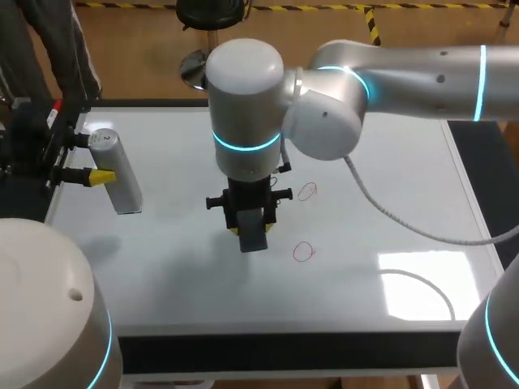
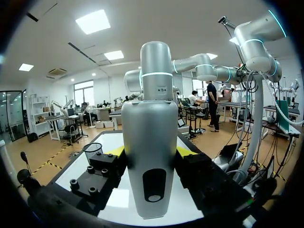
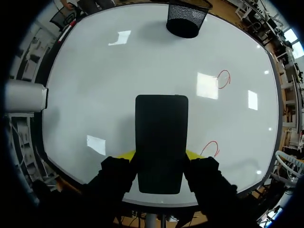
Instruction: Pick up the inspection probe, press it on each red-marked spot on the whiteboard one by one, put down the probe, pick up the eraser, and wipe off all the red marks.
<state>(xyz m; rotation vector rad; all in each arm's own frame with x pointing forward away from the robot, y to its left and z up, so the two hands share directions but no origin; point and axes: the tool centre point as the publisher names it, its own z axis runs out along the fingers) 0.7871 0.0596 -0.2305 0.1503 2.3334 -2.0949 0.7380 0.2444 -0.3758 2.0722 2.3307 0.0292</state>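
The silver cylindrical inspection probe (image 1: 117, 174) (image 2: 152, 156) is at the whiteboard's (image 1: 178, 275) left edge. My left gripper (image 1: 96, 159) (image 2: 152, 152) is shut on it, a yellow tip on each side. My right arm reaches to the board's middle. Its gripper (image 1: 250, 227) (image 3: 160, 156) points down, shut on the black eraser (image 1: 253, 237) (image 3: 161, 142), which is held low over the board. Two red marks (image 1: 306, 191) (image 1: 302, 252) lie just right of the eraser. In the right wrist view one red mark (image 3: 211, 148) is beside the gripper and the other (image 3: 223, 79) is farther ahead.
A black mesh cup (image 3: 186, 18) (image 2: 92, 152) stands at the whiteboard's far edge. The right arm's grey cable (image 1: 389, 212) drapes over the board's right part, with its reflection showing near the front right corner.
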